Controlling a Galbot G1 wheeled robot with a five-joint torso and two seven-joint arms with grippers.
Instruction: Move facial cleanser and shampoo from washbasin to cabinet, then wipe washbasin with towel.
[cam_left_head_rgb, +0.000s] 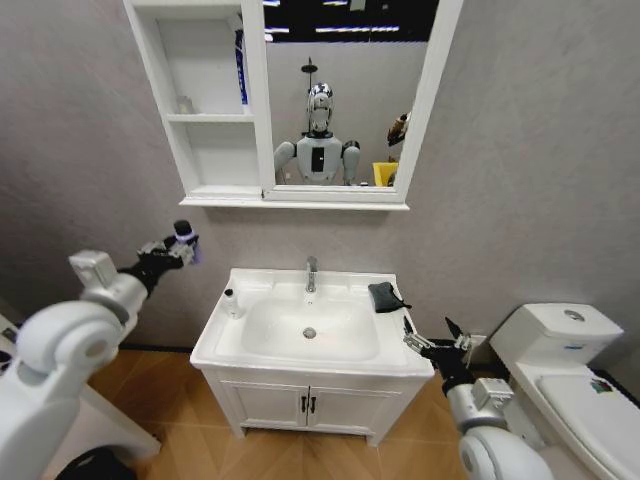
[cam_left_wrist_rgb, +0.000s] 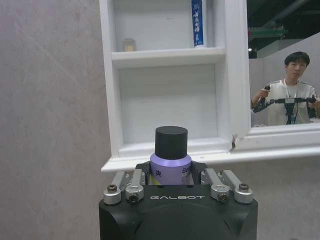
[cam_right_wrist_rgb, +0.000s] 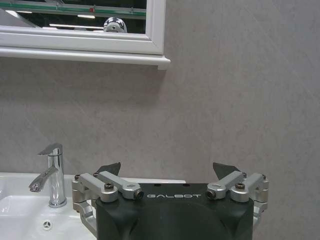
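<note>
My left gripper (cam_left_head_rgb: 181, 246) is raised left of the washbasin (cam_left_head_rgb: 226, 350), shut on the shampoo (cam_left_head_rgb: 186, 238), a lilac bottle with a black cap. In the left wrist view the shampoo (cam_left_wrist_rgb: 171, 159) stands upright in the left gripper (cam_left_wrist_rgb: 171, 176), facing the cabinet's (cam_left_wrist_rgb: 170, 102) bottom compartment. The cabinet (cam_left_head_rgb: 212, 110) holds a blue tube, the facial cleanser (cam_left_head_rgb: 241, 66), on its top shelf, also the facial cleanser (cam_left_wrist_rgb: 197, 22). The dark towel (cam_left_head_rgb: 387, 296) lies on the basin's right rim. My right gripper (cam_left_head_rgb: 436, 338) hovers open at the basin's front right corner, the same right gripper (cam_right_wrist_rgb: 168, 170) holding nothing.
A small white bottle (cam_left_head_rgb: 231, 301) stands on the basin's left rim beside the chrome tap (cam_left_head_rgb: 311, 274). A small jar (cam_left_wrist_rgb: 129, 45) sits on the top shelf. The mirror (cam_left_head_rgb: 345, 95) adjoins the cabinet. A white toilet (cam_left_head_rgb: 570, 370) stands right; the two-door vanity (cam_left_head_rgb: 310, 402) is below.
</note>
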